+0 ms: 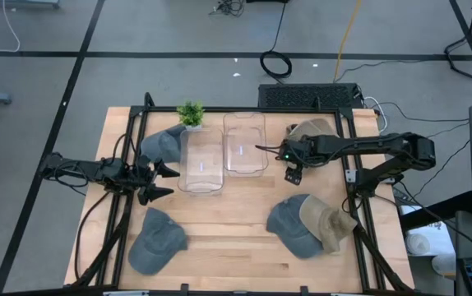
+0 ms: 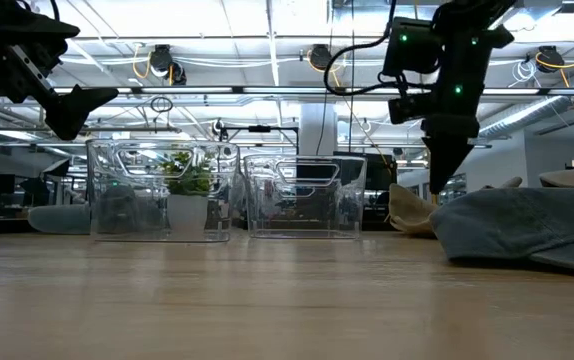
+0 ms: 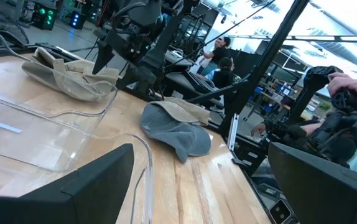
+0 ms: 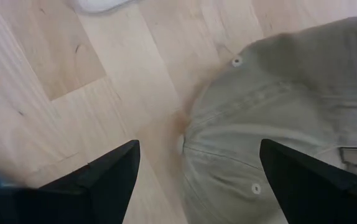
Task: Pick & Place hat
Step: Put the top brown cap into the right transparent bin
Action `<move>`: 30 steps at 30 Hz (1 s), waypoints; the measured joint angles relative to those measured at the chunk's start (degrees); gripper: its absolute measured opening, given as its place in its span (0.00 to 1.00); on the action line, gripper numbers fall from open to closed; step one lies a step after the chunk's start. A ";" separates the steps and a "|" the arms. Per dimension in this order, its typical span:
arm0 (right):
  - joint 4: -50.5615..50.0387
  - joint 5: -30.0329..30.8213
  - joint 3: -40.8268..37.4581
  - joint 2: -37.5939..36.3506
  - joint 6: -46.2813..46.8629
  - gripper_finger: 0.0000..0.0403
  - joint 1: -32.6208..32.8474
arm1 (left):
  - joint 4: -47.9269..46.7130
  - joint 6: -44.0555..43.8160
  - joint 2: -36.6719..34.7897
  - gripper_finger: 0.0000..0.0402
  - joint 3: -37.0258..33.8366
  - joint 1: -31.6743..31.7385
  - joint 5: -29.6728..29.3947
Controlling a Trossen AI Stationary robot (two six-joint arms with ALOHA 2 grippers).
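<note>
Overhead, the right claw [image 1: 294, 174] hangs spread above a tan hat [image 4: 278, 118]; the left claw [image 1: 164, 182] waits spread.

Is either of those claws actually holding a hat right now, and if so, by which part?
No. Both are open and empty. The right gripper hangs above the tan hat without touching it; the left gripper waits beside the clear bins.

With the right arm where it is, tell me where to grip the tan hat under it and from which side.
Grip the tan hat on its crown near the top button, coming straight down. It lies flat on the table and the right gripper hangs above it, jaws open, already straddling that spot.
</note>
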 joint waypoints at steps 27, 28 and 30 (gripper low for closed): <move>18.75 -0.14 -15.63 0.04 -1.11 0.69 -1.35 | 0.00 0.00 0.02 0.95 0.00 0.00 0.00; 18.81 0.41 -15.63 0.04 -1.11 0.65 -1.35 | 0.00 0.00 0.00 0.95 -0.02 0.00 0.00; 19.01 1.46 -15.63 0.04 -1.11 0.56 -1.35 | 0.00 -0.01 0.01 0.95 0.00 0.00 0.00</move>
